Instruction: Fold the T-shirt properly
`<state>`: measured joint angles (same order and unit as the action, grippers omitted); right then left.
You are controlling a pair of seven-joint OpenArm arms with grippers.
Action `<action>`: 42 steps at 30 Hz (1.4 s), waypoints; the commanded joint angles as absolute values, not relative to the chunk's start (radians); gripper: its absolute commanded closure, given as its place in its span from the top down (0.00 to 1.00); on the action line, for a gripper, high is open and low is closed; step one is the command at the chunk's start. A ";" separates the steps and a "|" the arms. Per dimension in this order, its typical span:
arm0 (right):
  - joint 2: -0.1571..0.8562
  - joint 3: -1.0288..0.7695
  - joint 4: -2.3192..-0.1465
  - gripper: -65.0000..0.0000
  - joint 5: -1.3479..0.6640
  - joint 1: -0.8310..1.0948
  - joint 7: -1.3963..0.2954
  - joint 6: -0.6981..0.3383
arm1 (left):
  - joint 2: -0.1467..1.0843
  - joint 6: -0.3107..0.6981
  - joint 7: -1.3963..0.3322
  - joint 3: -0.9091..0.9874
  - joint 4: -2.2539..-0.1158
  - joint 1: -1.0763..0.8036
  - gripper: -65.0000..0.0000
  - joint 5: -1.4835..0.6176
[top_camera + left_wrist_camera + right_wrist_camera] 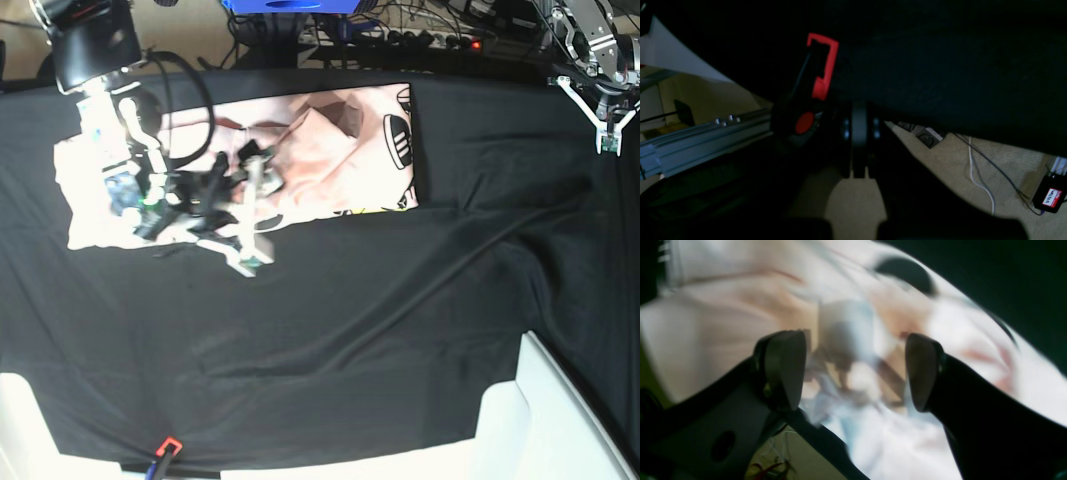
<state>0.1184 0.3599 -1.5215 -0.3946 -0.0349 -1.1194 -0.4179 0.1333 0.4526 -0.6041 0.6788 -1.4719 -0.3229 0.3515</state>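
Two tools are differing: the right tool (855, 371) is hovering released over the T-shirt (330, 150), needing one clean edge pinch; the left tool (607, 128) is resting clenched, empty.

One T-shirt (330, 150) lies far left on one black cloth (400, 330). Two arms, so two grippers: the right gripper (240, 215) and the left gripper (607, 135) far right.
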 commanded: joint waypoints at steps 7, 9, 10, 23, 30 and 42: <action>0.099 0.367 -1.494 0.68 -0.406 -0.054 -1.106 -0.420 | 0.147 0.446 -0.595 0.685 -1.484 -0.326 0.00 0.357; 0.097 0.367 -1.484 0.64 -0.406 -0.054 -1.106 -0.420 | 0.147 0.446 -0.595 0.685 -1.484 -0.326 0.00 0.357; 0.097 0.367 -1.484 0.59 -0.406 -0.054 -1.106 -0.420 | 0.147 0.446 -0.595 0.685 -1.484 -0.325 0.00 0.357; 0.102 0.371 -1.484 0.07 -0.406 -0.102 -1.115 -0.420 | 0.147 0.446 -0.595 0.684 -1.484 -0.326 0.00 0.357; 0.114 0.375 -1.483 0.07 -0.404 -0.136 -1.136 -0.420 | 0.147 0.446 -0.598 0.684 -1.483 -0.328 0.00 0.357; 0.113 0.415 -1.483 0.08 -0.404 -0.143 -1.136 -0.421 | 0.133 0.446 -0.598 0.684 -1.483 -0.321 0.00 0.357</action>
